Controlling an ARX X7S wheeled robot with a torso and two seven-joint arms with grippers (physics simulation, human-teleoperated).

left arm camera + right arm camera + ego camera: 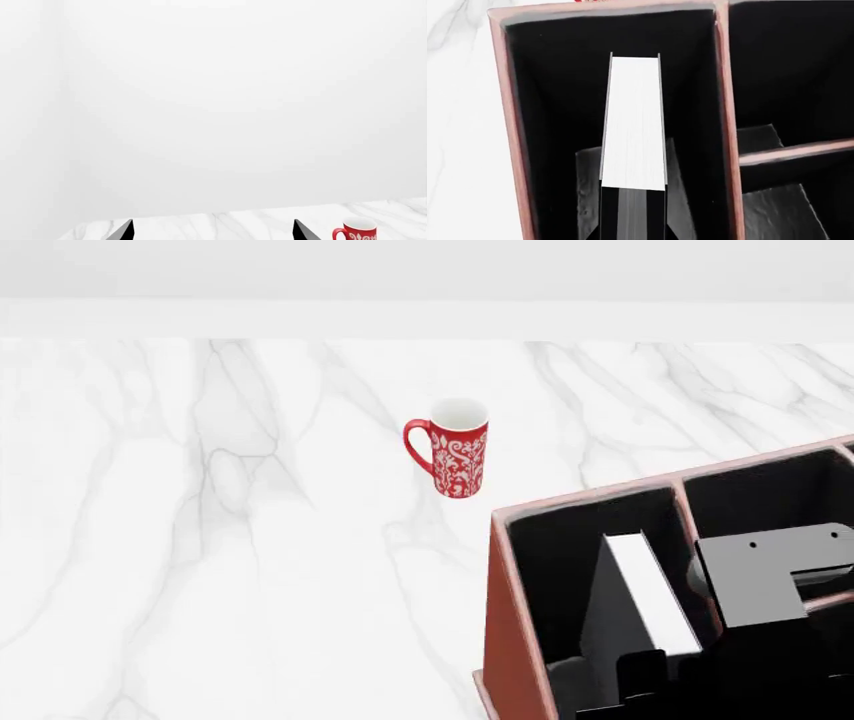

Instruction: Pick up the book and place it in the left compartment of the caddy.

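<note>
Reddish-brown leather-like walls of the big sloped caddy [518, 620] stand on the white marble table [200, 540], and its inside is black and split by dividers. The thick black hardcover book with white page edges [634, 130] is on its edge inside the long narrow left compartment [547, 125], with the page edges turned up toward my right wrist camera. It sits about in the middle between the outer wall and the divider, with dark space on both sides.

My right gripper [632, 212] is over this compartment. Its two black fingers [610, 212] lie against the two covers at the near end of the book, so it is closed narrow on the book.

In the head view a flat grey plate of my right arm [774, 570] hangs over the section beside it.

My left gripper [212, 231] is away from the caddy. Only its two dark fingertips [124, 231] show, set wide apart with nothing between them.

A tall red mug with white pattern [454, 458] stands upright on the marble, well apart from the caddy.
</note>
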